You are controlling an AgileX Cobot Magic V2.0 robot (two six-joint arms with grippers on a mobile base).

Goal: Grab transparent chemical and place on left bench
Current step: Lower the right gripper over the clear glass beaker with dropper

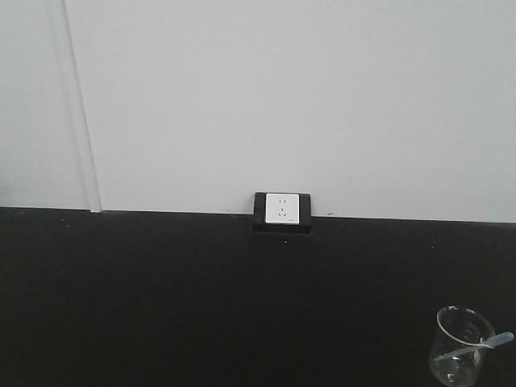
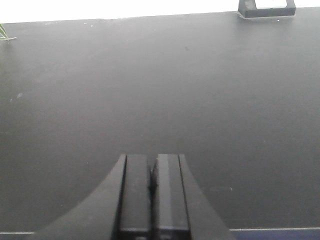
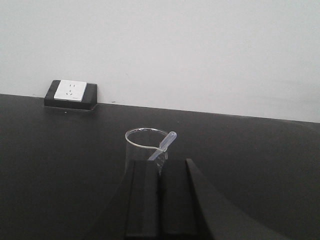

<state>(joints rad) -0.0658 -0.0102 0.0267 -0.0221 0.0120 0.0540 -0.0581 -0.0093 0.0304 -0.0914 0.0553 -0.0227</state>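
The transparent chemical (image 1: 461,348) is a small clear glass beaker with a plastic dropper (image 1: 493,340) leaning on its rim. It is at the bottom right of the front view, on the black bench (image 1: 201,306). The right wrist view shows the beaker (image 3: 146,145) directly beyond my right gripper (image 3: 160,163), which is shut with nothing visibly between its fingers. Those fingers hide the beaker's lower part, so contact cannot be judged. My left gripper (image 2: 152,159) is shut and empty over bare black bench (image 2: 150,90), far from the beaker.
A white power socket in a black housing (image 1: 282,211) sits at the back of the bench against the white wall (image 1: 282,97). The same socket (image 3: 70,92) lies left of and behind the beaker. A green sliver (image 2: 4,32) shows at the left wrist view's far left edge.
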